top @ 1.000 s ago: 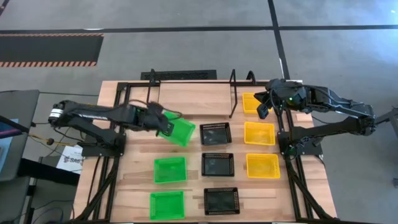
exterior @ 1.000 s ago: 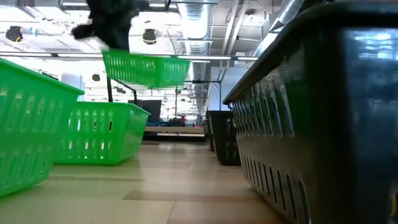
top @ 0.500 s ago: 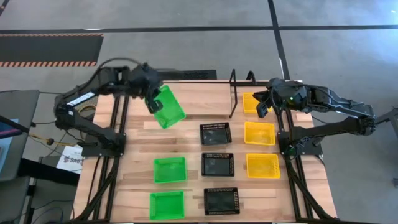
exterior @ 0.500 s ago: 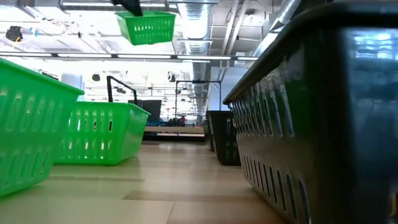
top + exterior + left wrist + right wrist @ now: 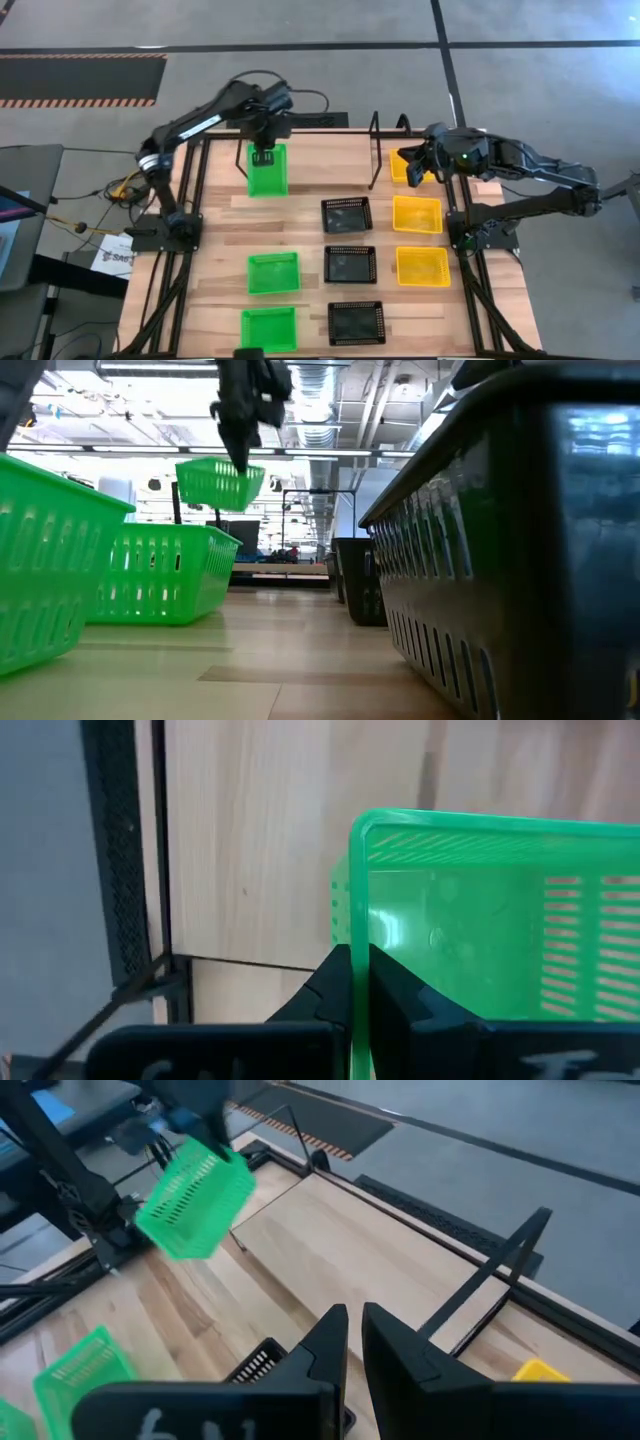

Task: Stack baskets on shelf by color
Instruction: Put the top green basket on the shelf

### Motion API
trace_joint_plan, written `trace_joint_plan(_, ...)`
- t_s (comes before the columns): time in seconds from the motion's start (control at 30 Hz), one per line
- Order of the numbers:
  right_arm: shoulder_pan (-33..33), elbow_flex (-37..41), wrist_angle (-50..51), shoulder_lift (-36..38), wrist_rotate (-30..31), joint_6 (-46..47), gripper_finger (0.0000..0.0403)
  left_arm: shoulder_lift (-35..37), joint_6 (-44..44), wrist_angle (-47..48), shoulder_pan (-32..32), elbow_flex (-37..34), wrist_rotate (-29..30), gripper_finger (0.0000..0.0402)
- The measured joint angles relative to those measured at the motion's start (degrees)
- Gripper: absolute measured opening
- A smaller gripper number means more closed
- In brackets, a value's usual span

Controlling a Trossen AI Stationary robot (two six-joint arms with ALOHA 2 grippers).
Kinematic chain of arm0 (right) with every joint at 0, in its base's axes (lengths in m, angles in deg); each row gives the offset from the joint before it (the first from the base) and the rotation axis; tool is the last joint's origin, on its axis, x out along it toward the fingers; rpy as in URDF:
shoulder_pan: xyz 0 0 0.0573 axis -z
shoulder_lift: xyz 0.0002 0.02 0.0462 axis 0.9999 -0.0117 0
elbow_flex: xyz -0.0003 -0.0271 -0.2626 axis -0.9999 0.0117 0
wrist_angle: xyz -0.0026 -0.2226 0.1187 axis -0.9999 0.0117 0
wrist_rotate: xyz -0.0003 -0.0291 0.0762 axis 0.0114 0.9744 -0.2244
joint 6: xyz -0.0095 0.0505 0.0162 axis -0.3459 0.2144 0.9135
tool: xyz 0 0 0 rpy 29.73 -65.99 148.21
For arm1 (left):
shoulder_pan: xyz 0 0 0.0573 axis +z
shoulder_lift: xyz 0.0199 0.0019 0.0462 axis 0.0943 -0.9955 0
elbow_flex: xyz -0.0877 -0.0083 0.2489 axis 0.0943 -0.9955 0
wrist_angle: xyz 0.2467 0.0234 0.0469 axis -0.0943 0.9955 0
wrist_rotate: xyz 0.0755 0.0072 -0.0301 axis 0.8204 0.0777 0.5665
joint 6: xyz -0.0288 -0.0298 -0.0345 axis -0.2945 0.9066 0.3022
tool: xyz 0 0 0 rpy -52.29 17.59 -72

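Over the left end of the shelf (image 5: 318,158), the left gripper (image 5: 263,152) has its fingers closed tight on the rim of a green basket (image 5: 266,171), which hangs below it above the plank. Near the shelf's right end, the right gripper (image 5: 418,168) waits beside a yellow basket (image 5: 403,164); its fingers stand only a little apart and hold nothing. On the table (image 5: 215,290) lie two more green baskets (image 5: 273,272), three black baskets (image 5: 350,264) and two more yellow ones.

Grey floor (image 5: 300,70) with dark seams and an orange-striped mat (image 5: 80,78); ceiling ducts (image 5: 318,405) overhead.
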Motion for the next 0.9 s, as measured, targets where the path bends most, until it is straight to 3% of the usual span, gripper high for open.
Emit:
trace_joint_plan(0.47, 0.2, 0.0, -0.4, -3.6, 0.0, -4.7, 0.0059, -14.2, -6.1, -8.8, 2.5, 1.0, 0.2, 0.0)
trace_joint_plan(0.9, 0.2, 0.0, -0.3, -7.3, 0.2, -4.6, 0.0059, -15.4, -7.8, -10.3, 10.6, 7.2, -1.8, 0.0)
